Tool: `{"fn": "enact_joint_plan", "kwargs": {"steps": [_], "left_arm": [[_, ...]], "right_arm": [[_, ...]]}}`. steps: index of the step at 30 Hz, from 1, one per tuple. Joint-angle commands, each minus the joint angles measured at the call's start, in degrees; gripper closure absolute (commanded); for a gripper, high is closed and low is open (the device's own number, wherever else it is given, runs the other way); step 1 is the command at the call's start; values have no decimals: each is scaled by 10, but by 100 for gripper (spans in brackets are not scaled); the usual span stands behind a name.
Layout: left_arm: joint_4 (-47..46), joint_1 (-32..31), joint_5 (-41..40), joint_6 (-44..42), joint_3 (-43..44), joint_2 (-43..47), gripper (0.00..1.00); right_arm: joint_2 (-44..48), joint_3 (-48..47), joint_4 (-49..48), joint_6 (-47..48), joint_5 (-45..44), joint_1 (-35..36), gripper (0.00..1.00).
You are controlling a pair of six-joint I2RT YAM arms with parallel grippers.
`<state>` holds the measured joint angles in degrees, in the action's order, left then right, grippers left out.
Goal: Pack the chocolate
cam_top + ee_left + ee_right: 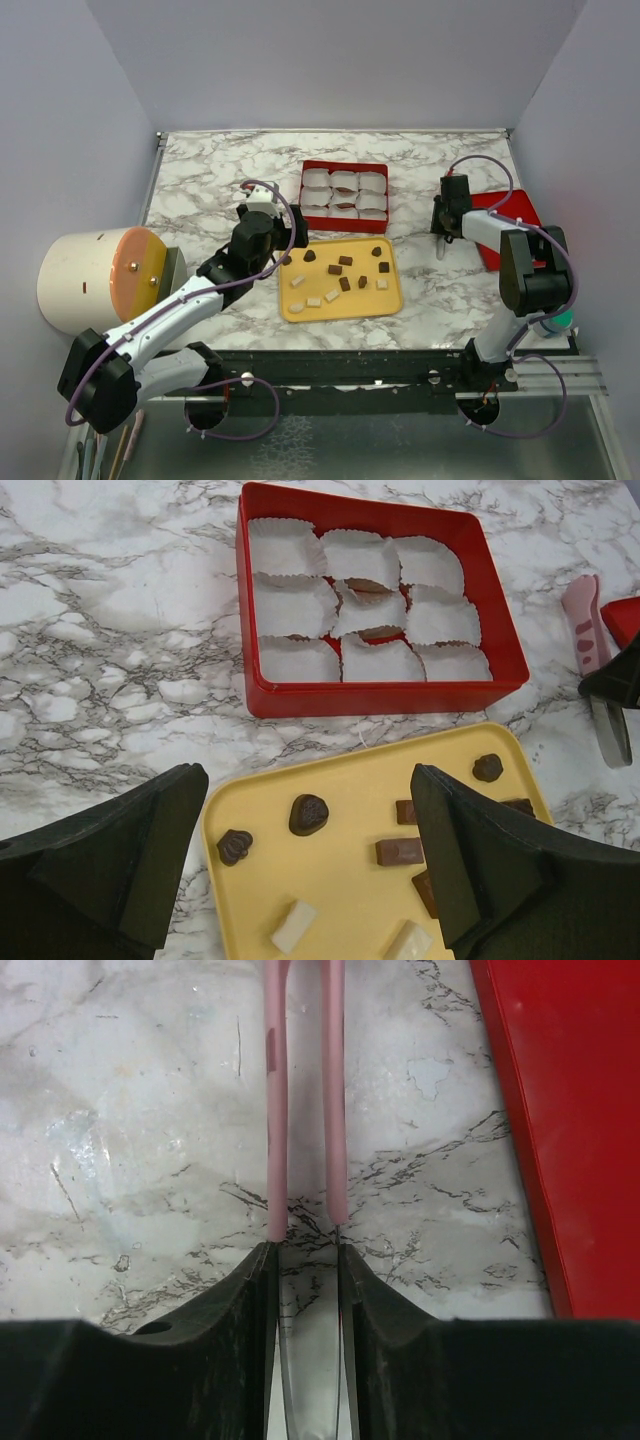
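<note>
Several chocolate pieces lie on a yellow tray (340,316): a dark domed one (309,814), a small dark one (235,847), a brown block (400,851) and another dark one (488,768). White pieces (294,926) lie among them. My left gripper (287,238) is open and empty above the tray's left end, its jaws wide apart in the left wrist view (308,780). A red box (345,166) of white paper cups stands behind the tray, with nothing in the cups (368,586). My right gripper (445,225) is shut on pink-handled metal tongs (277,1110), tips pointing down at the table.
A red lid (492,255) lies flat right of the right gripper and fills the right edge of the right wrist view (570,1110). A large cream and orange cylinder (100,280) sits off the table's left edge. Grey walls enclose the table.
</note>
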<state>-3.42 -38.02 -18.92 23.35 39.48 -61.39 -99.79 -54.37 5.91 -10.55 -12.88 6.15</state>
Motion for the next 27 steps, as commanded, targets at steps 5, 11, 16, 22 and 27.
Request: {"fn": "enact_joint_plan", "kwargs": {"steps": [5, 11, 16, 22, 27], "left_arm": [[-11, -4, -7, 0, 1, -8, 7], [-5, -3, -10, -2, 3, -6, 7], [-1, -4, -10, -6, 4, -6, 7], [2, -4, -9, -5, 4, -2, 7], [3, -4, -9, -5, 4, 2, 8]], "right_arm": [[15, -44, 96, -28, -8, -2, 79], [21, -81, 156, -33, -1, -1, 95], [33, -95, 187, -36, 5, -2, 96], [45, -110, 217, -40, 11, -1, 99], [61, -114, 232, -43, 19, 1, 99]]}}
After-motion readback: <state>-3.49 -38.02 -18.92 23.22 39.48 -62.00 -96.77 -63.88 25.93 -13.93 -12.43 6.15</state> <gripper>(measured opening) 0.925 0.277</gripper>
